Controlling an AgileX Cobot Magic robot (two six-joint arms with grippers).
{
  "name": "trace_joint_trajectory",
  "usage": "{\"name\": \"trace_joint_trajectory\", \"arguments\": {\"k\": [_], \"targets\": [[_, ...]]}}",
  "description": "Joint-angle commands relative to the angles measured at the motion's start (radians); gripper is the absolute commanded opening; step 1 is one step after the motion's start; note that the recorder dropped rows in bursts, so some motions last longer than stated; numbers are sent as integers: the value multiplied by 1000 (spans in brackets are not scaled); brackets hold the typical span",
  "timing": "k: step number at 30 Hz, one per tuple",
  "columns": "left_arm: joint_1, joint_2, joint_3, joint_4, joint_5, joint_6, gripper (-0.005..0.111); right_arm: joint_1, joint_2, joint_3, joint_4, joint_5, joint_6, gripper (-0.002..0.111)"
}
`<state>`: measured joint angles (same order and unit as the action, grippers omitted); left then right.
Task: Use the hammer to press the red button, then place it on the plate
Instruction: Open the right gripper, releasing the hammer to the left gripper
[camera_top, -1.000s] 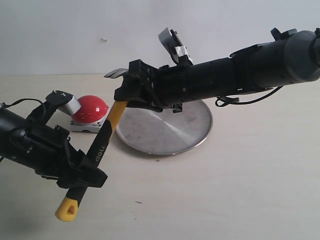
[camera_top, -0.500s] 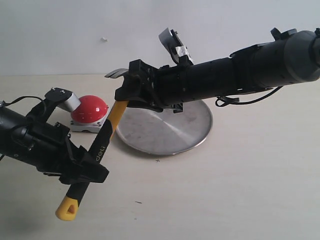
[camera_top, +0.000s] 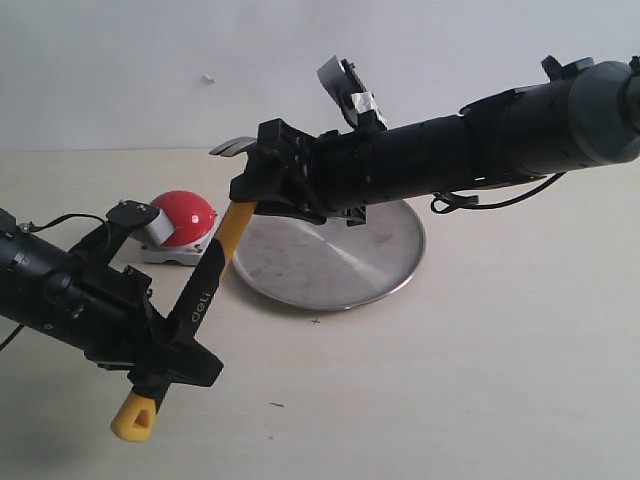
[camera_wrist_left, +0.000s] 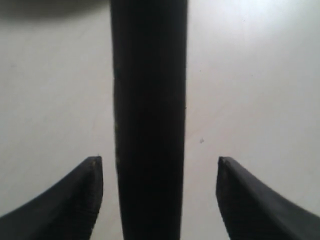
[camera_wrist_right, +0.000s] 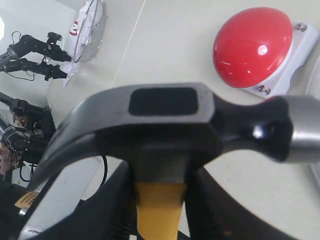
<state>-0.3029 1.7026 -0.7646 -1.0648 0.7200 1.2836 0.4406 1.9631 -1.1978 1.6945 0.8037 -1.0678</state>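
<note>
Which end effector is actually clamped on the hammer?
The right end effector, gripping the hammer just below its head. The left end effector is open, its fingers flanking the handle with gaps on both sides.

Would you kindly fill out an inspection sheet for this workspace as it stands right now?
Surface: pale beige table, matte, with a few tiny dark specks.
Job's things: hammer slanting, head up near the red button, yellow butt low; plate partly hidden by the right arm, nothing lying on its visible part.
Clutter: nothing seen.
Grippers: right gripper has its jaws closed on the hammer just under the head; left gripper has its jaws open, straddling the handle with a gap on each side.
Cables: black cable looping under the right arm; a thin one by the left arm.
Surroundings: plain white wall; wire-mesh object farther off.
</note>
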Motion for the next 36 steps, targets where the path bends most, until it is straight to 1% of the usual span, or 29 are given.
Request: {"name": "trace_joint_trajectory", "arguments": {"k": [1, 2, 4, 7, 8, 9, 10, 11, 15, 18, 20, 21, 23, 25, 32, 34, 36], "targets": [[-7, -1, 4, -36, -12, 26, 63, -1, -11, -8, 50, 39, -2, 0], [-7, -1, 4, -36, -18, 26, 62, -1, -11, -8, 50, 39, -2, 0], [-7, -1, 4, -36, -19, 26, 56, -1, -11, -8, 50, 39, -2, 0], [-7, -1, 4, -36, -19, 45, 38, -1, -11, -8, 50, 39, -2, 0], [-7, -1, 4, -36, -19, 57, 25, -1, -11, -8, 50, 37, -2, 0], [-7, -1, 4, -36, -19, 61, 17, -1, -11, -8, 50, 37, -2, 0], [-7, -1, 4, -36, -19, 68, 7, -1, -11, -8, 50, 37, -2, 0], [-7, -1, 4, -38, -19, 79, 0, -1, -11, -8, 50, 37, -2, 0], [-7, -5, 4, -40, -53, 78, 0, -1, -11, -8, 50, 26, 15, 2], [-7, -30, 1, -43, -68, 74, 0, -1, -11, -8, 50, 12, 52, 19], [-7, -46, -10, -43, -68, 54, 0, -1, -11, -8, 50, 10, 53, 27], [-7, -62, -22, -40, -68, 35, 0, -1, -11, -8, 50, 10, 53, 35], [-7, -88, -43, -40, -68, 6, 0, -1, -11, -8, 50, 10, 53, 41], [-7, -114, -60, -38, -68, -7, 0, -1, -11, -8, 50, 10, 53, 44], [-7, -163, -78, -32, -77, -46, 0, -1, -11, -8, 50, 8, 51, 44], [-7, -171, -78, -30, -87, -57, 0, -1, -11, -8, 50, 5, 69, 46], [-7, -172, -78, -28, -96, -69, 0, -1, -11, -8, 50, 5, 76, 51]]}}
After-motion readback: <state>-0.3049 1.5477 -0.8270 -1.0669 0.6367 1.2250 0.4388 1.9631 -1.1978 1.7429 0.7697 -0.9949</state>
